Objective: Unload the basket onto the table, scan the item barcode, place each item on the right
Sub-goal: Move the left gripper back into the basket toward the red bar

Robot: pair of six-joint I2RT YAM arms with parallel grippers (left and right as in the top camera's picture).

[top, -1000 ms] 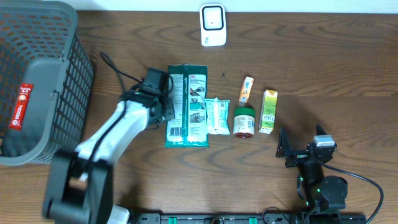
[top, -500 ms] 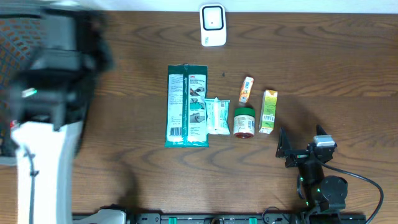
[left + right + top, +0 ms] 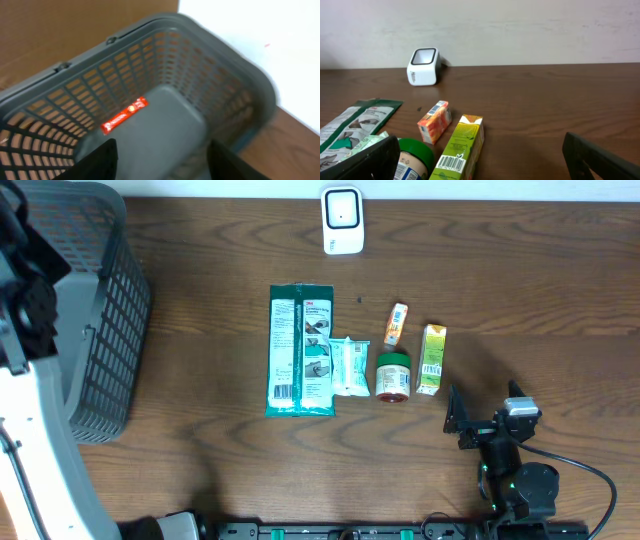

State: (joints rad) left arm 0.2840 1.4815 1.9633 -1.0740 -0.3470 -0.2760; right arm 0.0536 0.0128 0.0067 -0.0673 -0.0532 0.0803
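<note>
The white scanner (image 3: 341, 218) stands at the table's far edge and also shows in the right wrist view as a scanner (image 3: 423, 66). In a row in front of it lie a green flat pack (image 3: 300, 350), a pale sachet (image 3: 350, 367), a green-lidded jar (image 3: 392, 375), a small orange box (image 3: 397, 324) and a green carton (image 3: 431, 358). The carton's barcode (image 3: 450, 162) faces up. My left gripper (image 3: 162, 150) hangs open and empty above the grey basket (image 3: 215, 75). A red packet (image 3: 125, 115) lies on the basket's floor. My right gripper (image 3: 485, 405) rests open near the carton, holding nothing.
The basket (image 3: 110, 330) fills the table's left end. My white left arm (image 3: 35, 430) rises in front of it and hides most of its inside from overhead. Bare wood lies between the basket and the green pack.
My left arm has left the green pack's left edge and swung up over the basket, its jaws widening. The pack stays flat on the table. The right arm has not moved.
</note>
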